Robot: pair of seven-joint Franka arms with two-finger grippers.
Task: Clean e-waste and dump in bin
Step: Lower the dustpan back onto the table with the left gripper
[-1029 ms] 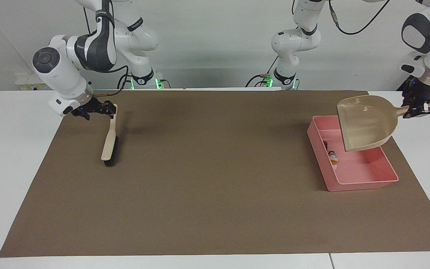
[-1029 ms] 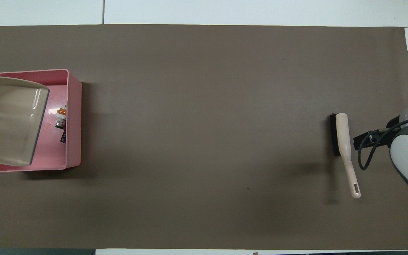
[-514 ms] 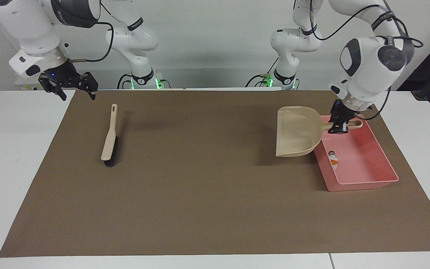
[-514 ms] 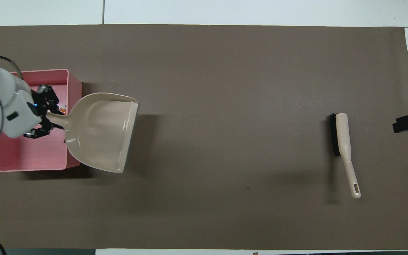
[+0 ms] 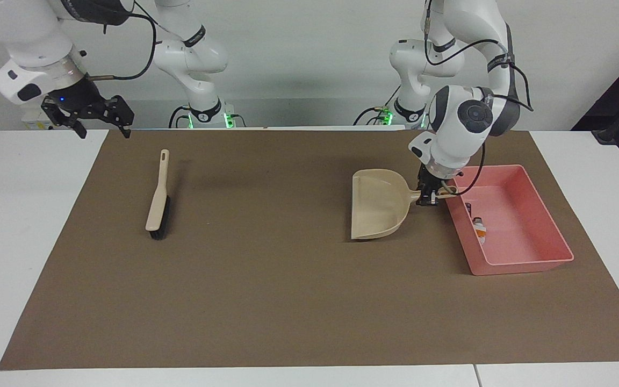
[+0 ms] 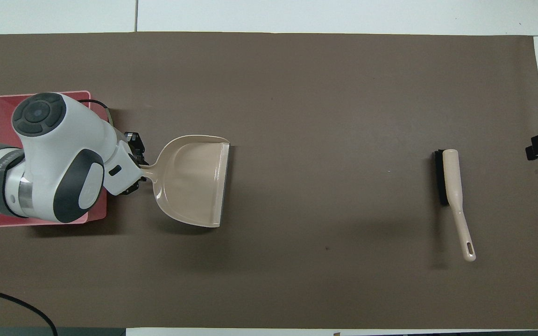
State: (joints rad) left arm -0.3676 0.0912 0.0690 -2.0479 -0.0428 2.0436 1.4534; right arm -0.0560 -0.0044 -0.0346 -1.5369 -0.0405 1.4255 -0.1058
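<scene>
Both e-waste bits (image 5: 477,223) sit in the pink bin (image 5: 548,223), so the left claw (image 5: 429,196), pinching the dustpan (image 5: 376,211) handle beside the bin, should settle it flat before letting go; the right claw (image 5: 88,115) waits spread wide.

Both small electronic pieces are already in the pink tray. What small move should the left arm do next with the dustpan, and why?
Probably lower the left gripper and let go of the dustpan. The dustpan is still above the mat beside the bin, with its handle in the shut gripper, and the e-waste lies in the bin. The brush lies on the mat, and the right gripper waits open above the table edge.
</scene>
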